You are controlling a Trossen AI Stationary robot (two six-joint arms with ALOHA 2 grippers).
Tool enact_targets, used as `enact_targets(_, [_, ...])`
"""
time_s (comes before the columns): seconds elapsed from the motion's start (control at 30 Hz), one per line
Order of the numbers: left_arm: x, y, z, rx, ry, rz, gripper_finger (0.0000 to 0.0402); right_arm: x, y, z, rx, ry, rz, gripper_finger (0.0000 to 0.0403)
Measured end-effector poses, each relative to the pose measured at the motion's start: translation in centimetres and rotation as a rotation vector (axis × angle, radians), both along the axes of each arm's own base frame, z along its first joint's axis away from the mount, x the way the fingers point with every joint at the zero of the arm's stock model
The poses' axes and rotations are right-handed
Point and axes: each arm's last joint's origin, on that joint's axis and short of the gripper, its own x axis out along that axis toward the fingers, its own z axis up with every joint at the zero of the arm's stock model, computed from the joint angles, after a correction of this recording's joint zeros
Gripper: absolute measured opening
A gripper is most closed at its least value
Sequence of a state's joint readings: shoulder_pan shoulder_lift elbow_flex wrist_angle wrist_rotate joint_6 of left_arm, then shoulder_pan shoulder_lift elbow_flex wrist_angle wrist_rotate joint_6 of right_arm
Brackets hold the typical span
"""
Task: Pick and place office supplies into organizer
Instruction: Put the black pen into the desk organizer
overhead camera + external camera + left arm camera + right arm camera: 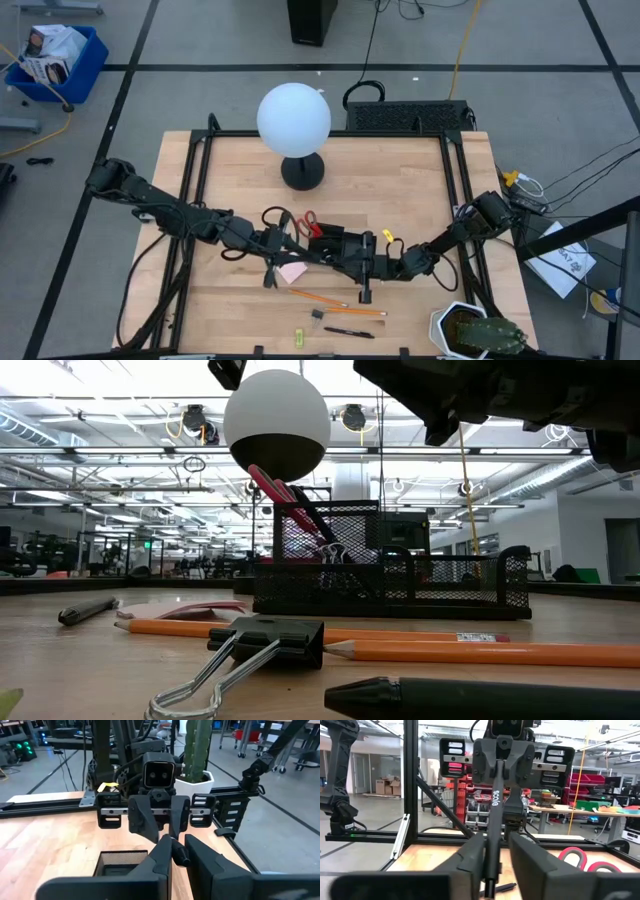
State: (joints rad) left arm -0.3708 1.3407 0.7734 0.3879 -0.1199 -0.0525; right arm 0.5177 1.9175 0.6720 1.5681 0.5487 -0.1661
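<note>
**A:** Starting at the left: the left tool point(497, 767) is clamped on the upper end of the black pen point(492, 835), which hangs in the air between the two arms, above the middle of the surface.

**B:** And the right tool point(161, 827)?

**A:** It faces the left one, with its fingers standing loosely either side of the pen's lower half. They are parted and hardly gripping.

**B:** So the risk is the handover?

**A:** I think so. With only one end pinched, the pen could swing or slip out and land on the surface instead of in the organizer point(470, 585).

**B:** Anything else?

**A:** The red-handled scissors point(275, 490) stand upright in the organizer's tall compartment. A pen lowered at a tilt might catch on the handles or the mesh rim and tip out. The two arms are also very close together, so a careless retreat by the right one could knock the pen askew.
</note>
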Motion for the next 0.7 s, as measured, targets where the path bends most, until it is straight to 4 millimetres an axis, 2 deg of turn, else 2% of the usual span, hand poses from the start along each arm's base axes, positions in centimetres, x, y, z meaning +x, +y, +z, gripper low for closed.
enact_targets(0.13, [0.0, 0.0, -0.1, 0.0, 0.011, 0.0, 0.0037, -0.4, 0.7, 0.0, 0.001, 0.001, 0.011, 0.0138])
enact_targets(0.3, [-0.1, -0.2, -0.3, 0.007, 0.031, 0.006, 0.0037, -1.6, 1.7, 0.5, 0.0, 0.008, -0.073, 0.0168])
enact_targets(0.5, [-0.1, 0.4, -0.7, 0.048, 0.06, 0.108, 0.0038, -3.6, 2.8, 2.1, -0.047, 0.018, -0.206, 0.0166])
enact_targets(0.7, [0.3, 1.7, -0.8, 0.07, 0.063, 0.212, 0.0039, -4.1, 3.4, 2.4, -0.065, 0.015, -0.184, 0.0156])
